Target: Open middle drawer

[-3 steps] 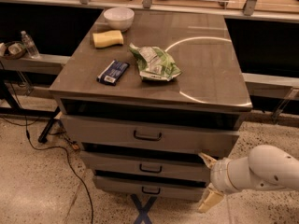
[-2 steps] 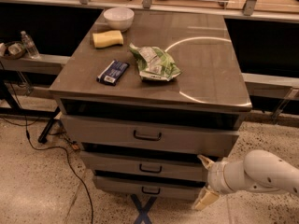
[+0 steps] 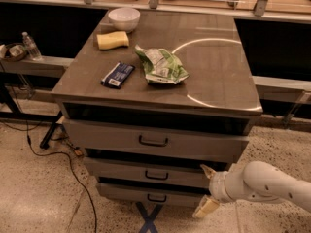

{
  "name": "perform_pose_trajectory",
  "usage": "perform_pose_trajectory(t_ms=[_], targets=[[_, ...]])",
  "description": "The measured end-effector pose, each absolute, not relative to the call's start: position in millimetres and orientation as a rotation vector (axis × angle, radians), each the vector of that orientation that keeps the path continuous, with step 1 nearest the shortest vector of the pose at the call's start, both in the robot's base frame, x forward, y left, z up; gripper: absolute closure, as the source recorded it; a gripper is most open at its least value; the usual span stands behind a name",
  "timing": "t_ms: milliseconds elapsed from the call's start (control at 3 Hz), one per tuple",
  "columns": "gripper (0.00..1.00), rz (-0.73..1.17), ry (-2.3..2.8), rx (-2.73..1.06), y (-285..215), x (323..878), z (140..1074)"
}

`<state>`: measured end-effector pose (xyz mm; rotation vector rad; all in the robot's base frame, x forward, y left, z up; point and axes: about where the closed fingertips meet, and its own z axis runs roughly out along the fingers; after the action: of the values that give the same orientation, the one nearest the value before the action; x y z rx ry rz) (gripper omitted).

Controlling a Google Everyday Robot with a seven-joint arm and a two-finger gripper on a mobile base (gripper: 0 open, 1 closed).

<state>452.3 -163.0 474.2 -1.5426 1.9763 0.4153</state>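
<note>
The grey metal cabinet (image 3: 160, 144) has three drawers. The middle drawer (image 3: 121, 171) is the shallow second one, with a small dark loop handle (image 3: 156, 175) at its centre. It looks closed, roughly in line with the other fronts. My gripper (image 3: 206, 188) is at the lower right, at the right end of the middle drawer's front, well right of the handle. Its two pale fingers are spread wide, one fingertip (image 3: 208, 170) high and one low, and hold nothing. The white arm (image 3: 265, 183) comes in from the right.
The top drawer (image 3: 112, 139) has a bigger handle; the lowest drawer (image 3: 126, 194) is narrower. On the cabinet top lie a white bowl (image 3: 124, 18), a yellow sponge (image 3: 112, 40), a dark blue packet (image 3: 118, 75) and a green chip bag (image 3: 161, 67). Cables (image 3: 48, 149) trail on the floor at left.
My arm and gripper have shifted slightly to the left, closer to the right end of the drawer fronts. The drawers have not moved.
</note>
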Motion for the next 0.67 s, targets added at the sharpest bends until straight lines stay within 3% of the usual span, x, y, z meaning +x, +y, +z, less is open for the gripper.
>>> perform_pose_trajectory(t_ms=[667], targets=[[0.00, 0.432, 1.966, -1.490, -143.6, 474.2, 451.4]])
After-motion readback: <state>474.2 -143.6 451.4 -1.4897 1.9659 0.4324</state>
